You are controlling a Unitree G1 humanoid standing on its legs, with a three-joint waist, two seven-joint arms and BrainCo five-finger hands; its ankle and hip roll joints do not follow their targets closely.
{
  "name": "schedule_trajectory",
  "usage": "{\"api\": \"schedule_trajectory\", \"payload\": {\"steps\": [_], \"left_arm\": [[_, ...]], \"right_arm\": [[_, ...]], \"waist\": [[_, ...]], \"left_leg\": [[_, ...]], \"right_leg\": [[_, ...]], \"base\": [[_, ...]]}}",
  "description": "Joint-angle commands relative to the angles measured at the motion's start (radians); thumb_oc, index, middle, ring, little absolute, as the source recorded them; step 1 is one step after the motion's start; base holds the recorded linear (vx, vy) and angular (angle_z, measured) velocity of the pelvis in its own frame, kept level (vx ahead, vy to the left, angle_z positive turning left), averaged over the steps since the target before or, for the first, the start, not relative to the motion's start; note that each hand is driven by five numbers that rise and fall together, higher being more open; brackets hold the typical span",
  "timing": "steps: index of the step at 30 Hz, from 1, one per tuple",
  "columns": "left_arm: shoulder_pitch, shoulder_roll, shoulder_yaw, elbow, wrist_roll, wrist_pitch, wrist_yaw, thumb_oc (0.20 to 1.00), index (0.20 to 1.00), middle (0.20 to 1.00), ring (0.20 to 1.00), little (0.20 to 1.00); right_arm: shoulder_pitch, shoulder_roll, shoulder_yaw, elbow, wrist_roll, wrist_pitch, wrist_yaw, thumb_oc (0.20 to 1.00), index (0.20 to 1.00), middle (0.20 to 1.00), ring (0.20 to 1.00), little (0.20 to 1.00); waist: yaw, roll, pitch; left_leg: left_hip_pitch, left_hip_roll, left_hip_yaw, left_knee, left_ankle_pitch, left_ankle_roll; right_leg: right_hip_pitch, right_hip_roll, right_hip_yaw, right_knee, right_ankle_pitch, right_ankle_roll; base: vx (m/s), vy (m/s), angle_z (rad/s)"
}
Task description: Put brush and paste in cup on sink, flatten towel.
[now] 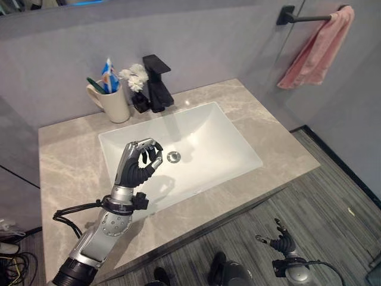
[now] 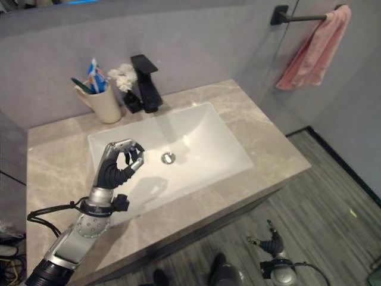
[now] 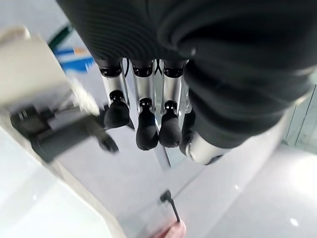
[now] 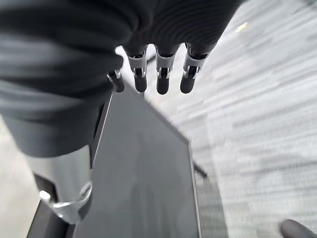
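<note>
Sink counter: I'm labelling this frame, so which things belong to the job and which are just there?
Job things:
cup holding the brush and paste
pink towel, bunched on its bar
left hand, curled and empty over the sink

Just there:
black tap
white flowers

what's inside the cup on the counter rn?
The cup holds a blue and white toothpaste tube and a green-handled toothbrush, both sticking out above the rim. Their lower ends and the cup's bottom are hidden by its wall.
</note>
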Motion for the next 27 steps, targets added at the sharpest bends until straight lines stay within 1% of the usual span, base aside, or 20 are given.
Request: {"api": "schedule_trajectory", "payload": {"steps": [1, 2, 3, 4, 6, 7, 8, 9, 10, 11, 12, 15, 16, 18, 19, 21, 22, 23, 24, 27], "left_arm": [[-0.036, 0.000, -0.007, -0.037, 0.005, -0.036, 0.011, 0.200, 0.200, 0.200, 0.200, 0.200], [-0.036, 0.000, -0.007, -0.037, 0.005, -0.036, 0.011, 0.200, 0.200, 0.200, 0.200, 0.200], [-0.036, -0.019, -0.001, -0.029, -0.003, -0.029, 0.024, 0.200, 0.200, 0.200, 0.200, 0.200], [-0.035, -0.024, 0.000, -0.026, -0.008, -0.027, 0.028, 0.200, 0.200, 0.200, 0.200, 0.200], [-0.033, -0.031, 0.006, -0.010, -0.009, -0.029, 0.041, 0.200, 0.200, 0.200, 0.200, 0.200], [-0.025, -0.036, 0.013, -0.008, -0.010, -0.027, 0.042, 0.200, 0.200, 0.200, 0.200, 0.200], [-0.013, -0.040, 0.017, -0.005, -0.014, -0.028, 0.041, 0.200, 0.200, 0.200, 0.200, 0.200], [-0.006, -0.045, 0.019, -0.001, -0.015, -0.026, 0.041, 0.200, 0.200, 0.200, 0.200, 0.200], [-0.002, -0.054, 0.016, 0.011, -0.009, -0.025, 0.037, 0.200, 0.200, 0.200, 0.200, 0.200], [-0.002, -0.055, 0.015, 0.013, -0.008, -0.026, 0.038, 0.200, 0.200, 0.200, 0.200, 0.200], [-0.010, -0.073, 0.006, 0.028, -0.011, -0.022, 0.037, 0.200, 0.200, 0.200, 0.200, 0.200], [-0.034, -0.099, -0.013, 0.060, -0.009, -0.021, 0.036, 0.200, 0.200, 0.200, 0.200, 0.200], [-0.045, -0.106, -0.020, 0.072, -0.005, -0.018, 0.036, 0.200, 0.200, 0.200, 0.200, 0.200], [-0.072, -0.124, -0.023, 0.097, 0.002, -0.010, 0.045, 0.200, 0.200, 0.200, 0.200, 0.200], [-0.075, -0.125, -0.024, 0.100, 0.002, -0.011, 0.046, 0.200, 0.200, 0.200, 0.200, 0.200], [-0.091, -0.139, -0.022, 0.120, -0.001, -0.007, 0.056, 0.200, 0.200, 0.200, 0.200, 0.200], [-0.090, -0.147, -0.022, 0.138, 0.000, -0.002, 0.063, 0.200, 0.200, 0.200, 0.200, 0.200], [-0.092, -0.147, -0.022, 0.140, 0.001, -0.003, 0.064, 0.200, 0.200, 0.200, 0.200, 0.200], [-0.091, -0.149, -0.014, 0.158, 0.003, 0.000, 0.067, 0.200, 0.200, 0.200, 0.200, 0.200], [-0.073, -0.137, -0.006, 0.179, 0.008, 0.003, 0.060, 0.200, 0.200, 0.200, 0.200, 0.200]], "right_arm": [[-0.047, -0.016, -0.040, -0.068, -0.006, -0.056, -0.061, 1.000, 1.000, 1.000, 1.000, 1.000], [-0.047, -0.016, -0.040, -0.068, -0.006, -0.056, -0.061, 1.000, 1.000, 1.000, 1.000, 1.000], [-0.070, -0.008, -0.062, -0.108, -0.024, -0.062, -0.105, 1.000, 1.000, 1.000, 1.000, 1.000], [-0.082, -0.009, -0.063, -0.126, -0.040, -0.063, -0.124, 1.000, 1.000, 1.000, 1.000, 1.000], [-0.101, -0.007, -0.050, -0.148, -0.064, -0.064, -0.145, 1.000, 1.000, 1.000, 1.000, 1.000], [-0.111, -0.009, -0.047, -0.164, -0.077, -0.064, -0.152, 1.000, 1.000, 1.000, 1.000, 1.000], [-0.117, -0.012, -0.050, -0.161, -0.087, -0.063, -0.159, 1.000, 1.000, 1.000, 1.000, 1.000], [-0.116, -0.016, -0.054, -0.176, -0.095, -0.063, -0.168, 1.000, 1.000, 1.000, 1.000, 1.000], [-0.110, -0.020, -0.054, -0.186, -0.098, -0.066, -0.160, 1.000, 1.000, 1.000, 1.000, 1.000], [-0.108, -0.021, -0.054, -0.187, -0.098, -0.065, -0.159, 1.000, 1.000, 1.000, 1.000, 1.000], [-0.107, -0.024, -0.063, -0.190, -0.089, -0.070, -0.163, 1.000, 1.000, 1.000, 1.000, 1.000], [-0.100, -0.034, -0.071, -0.195, -0.081, -0.075, -0.165, 1.000, 1.000, 1.000, 1.000, 1.000], [-0.098, -0.040, -0.070, -0.195, -0.085, -0.077, -0.165, 1.000, 1.000, 1.000, 1.000, 1.000], [-0.096, -0.062, -0.067, -0.218, -0.100, -0.080, -0.158, 1.000, 1.000, 1.000, 1.000, 1.000], [-0.097, -0.063, -0.068, -0.218, -0.100, -0.080, -0.158, 1.000, 1.000, 1.000, 1.000, 1.000], [-0.116, -0.077, -0.054, -0.211, -0.106, -0.084, -0.158, 1.000, 1.000, 1.000, 1.000, 1.000], [-0.132, -0.080, -0.036, -0.208, -0.110, -0.085, -0.155, 1.000, 1.000, 1.000, 1.000, 1.000], [-0.133, -0.080, -0.035, -0.207, -0.110, -0.085, -0.156, 1.000, 1.000, 1.000, 1.000, 1.000], [-0.156, -0.081, -0.015, -0.192, -0.109, -0.090, -0.144, 1.000, 1.000, 1.000, 1.000, 1.000], [-0.196, -0.076, 0.023, -0.172, -0.105, -0.095, -0.124, 1.000, 1.000, 1.000, 1.000, 1.000]], "waist": [[0.007, -0.015, -0.029], [0.007, -0.015, -0.029], [0.015, -0.013, -0.056], [0.019, -0.014, -0.062], [0.037, -0.018, -0.069], [0.046, -0.016, -0.068], [0.055, -0.013, -0.067], [0.056, -0.012, -0.065], [0.047, -0.014, -0.065], [0.050, -0.013, -0.066], [0.036, -0.007, -0.066], [0.025, 0.004, -0.056], [0.022, 0.006, -0.049], [0.023, 0.013, -0.025], [0.022, 0.014, -0.023], [0.034, 0.016, -0.006], [0.046, 0.012, 0.008], [0.046, 0.012, 0.008], [0.059, 0.008, 0.018], [0.086, 0.002, 0.030]], "left_leg": [[-0.005, -0.052, -0.006, -0.033, -0.014, 0.016], [-0.005, -0.052, -0.006, -0.033, -0.014, 0.016], [-0.023, -0.053, 0.064, -0.030, -0.002, 0.026], [-0.028, -0.051, 0.088, -0.029, 0.002, 0.028], [-0.033, -0.031, 0.152, -0.025, 0.021, 0.015], [-0.028, -0.016, 0.186, -0.022, 0.031, 0.009], [-0.026, -0.004, 0.202, -0.017, 0.034, 0.003], [-0.025, 0.016, 0.219, -0.001, 0.045, -0.011], [-0.029, 0.035, 0.234, 0.006, 0.057, -0.022], [-0.028, 0.039, 0.237, 0.008, 0.059, -0.026], [-0.033, 0.065, 0.255, 0.013, 0.084, -0.046], [-0.038, 0.106, 0.254, 0.012, 0.125, -0.084], [-0.041, 0.113, 0.235, 0.012, 0.134, -0.094], [-0.063, 0.118, 0.144, 0.020, 0.146, -0.119], [-0.065, 0.119, 0.142, 0.022, 0.146, -0.119], [-0.096, 0.096, 0.004, 0.032, 0.129, -0.124], [-0.120, 0.075, -0.079, 0.052, 0.124, -0.107], [-0.122, 0.076, -0.079, 0.056, 0.121, -0.107], [-0.134, 0.045, -0.191, 0.077, 0.094, -0.098], [-0.147, -0.038, -0.389, 0.122, 0.036, -0.069]], "right_leg": [[0.045, -0.084, 0.019, 0.094, -0.020, 0.054], [0.045, -0.084, 0.019, 0.094, -0.020, 0.054], [0.108, -0.087, -0.004, 0.105, -0.006, 0.064], [0.121, -0.080, -0.007, 0.098, -0.003, 0.066], [0.146, -0.057, -0.033, 0.035, -0.018, 0.062], [0.144, -0.058, -0.060, 0.022, -0.024, 0.059], [0.145, -0.061, -0.092, 0.014, -0.035, 0.052], [0.149, -0.050, -0.099, -0.009, -0.050, 0.040], [0.161, -0.020, -0.082, -0.067, -0.076, 0.028], [0.164, -0.014, -0.080, -0.074, -0.075, 0.024], [0.174, 0.025, -0.065, -0.131, -0.100, 0.012], [0.186, 0.079, -0.013, -0.203, -0.105, -0.009], [0.188, 0.093, 0.003, -0.217, -0.106, -0.011], [0.186, 0.116, 0.045, -0.228, -0.112, -0.019], [0.187, 0.117, 0.044, -0.227, -0.113, -0.020], [0.181, 0.128, 0.083, -0.232, -0.117, -0.023], [0.166, 0.135, 0.108, -0.227, -0.103, -0.035], [0.165, 0.135, 0.108, -0.226, -0.103, -0.035], [0.153, 0.145, 0.160, -0.228, -0.094, -0.040], [0.138, 0.169, 0.258, -0.218, -0.094, -0.054]], "base": [[-0.14, -0.003, -1.74], [-0.10, -0.026, -2.00], [-0.14, -0.049, -1.47], [-0.17, -0.085, -0.40], [-0.09, -0.118, -1.18], [-0.08, -0.148, -1.82], [-0.08, -0.221, -2.09], [-0.08, -0.305, -1.36], [-0.06, -0.270, -1.18], [-0.07, -0.309, -0.59], [-0.04, -0.286, -0.52], [-0.02, -0.261, -0.57], [-0.01, -0.256, -0.58], [-0.01, -0.202, -0.63], [-0.01, -0.122, -0.85], [-0.02, -0.140, -0.78], [-0.04, -0.115, -0.61], [-0.03, -0.146, -0.90], [0.04, -0.108, -0.82], [0.07, -0.101, -0.92]]}}
